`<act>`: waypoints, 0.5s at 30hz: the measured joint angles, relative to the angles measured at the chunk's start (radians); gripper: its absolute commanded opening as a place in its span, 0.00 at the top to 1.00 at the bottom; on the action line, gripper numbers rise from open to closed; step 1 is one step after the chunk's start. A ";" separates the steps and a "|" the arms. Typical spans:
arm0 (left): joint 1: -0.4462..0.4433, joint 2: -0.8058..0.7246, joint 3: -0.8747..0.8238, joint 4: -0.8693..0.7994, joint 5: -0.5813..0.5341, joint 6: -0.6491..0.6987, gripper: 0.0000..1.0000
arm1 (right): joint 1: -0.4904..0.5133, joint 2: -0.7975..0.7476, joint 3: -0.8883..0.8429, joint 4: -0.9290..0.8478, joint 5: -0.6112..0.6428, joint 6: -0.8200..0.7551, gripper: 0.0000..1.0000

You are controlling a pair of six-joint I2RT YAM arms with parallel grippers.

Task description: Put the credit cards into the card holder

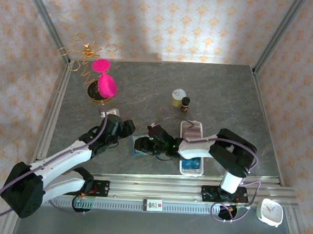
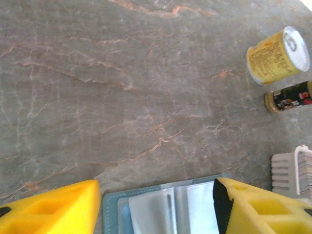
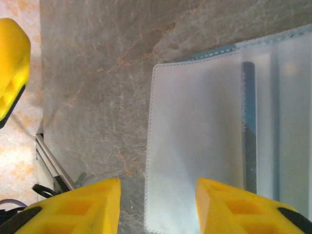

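A: From above: card holder open on the table; credit cards waiting in the white tray.

B: Left wrist: left gripper released, straddling the holder. Can and bottle print unreadable.

A: Right wrist: right gripper released over the clear sleeve. Likely spreading the holder; next, fetching a card.

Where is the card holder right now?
In the top view the card holder lies open near the front edge of the table, about centre, just left of the white tray.
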 measured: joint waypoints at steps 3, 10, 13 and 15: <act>0.000 0.012 -0.020 -0.003 0.012 0.000 0.39 | 0.000 0.020 0.008 0.000 -0.018 -0.005 0.43; 0.000 0.088 -0.035 0.013 0.097 0.003 0.49 | 0.000 0.020 0.027 -0.018 -0.034 -0.045 0.37; 0.000 0.117 -0.035 0.042 0.137 0.003 0.53 | 0.002 -0.006 0.020 -0.049 -0.019 -0.069 0.37; 0.000 0.138 -0.038 0.064 0.161 0.004 0.54 | 0.003 -0.050 0.012 -0.089 0.008 -0.088 0.37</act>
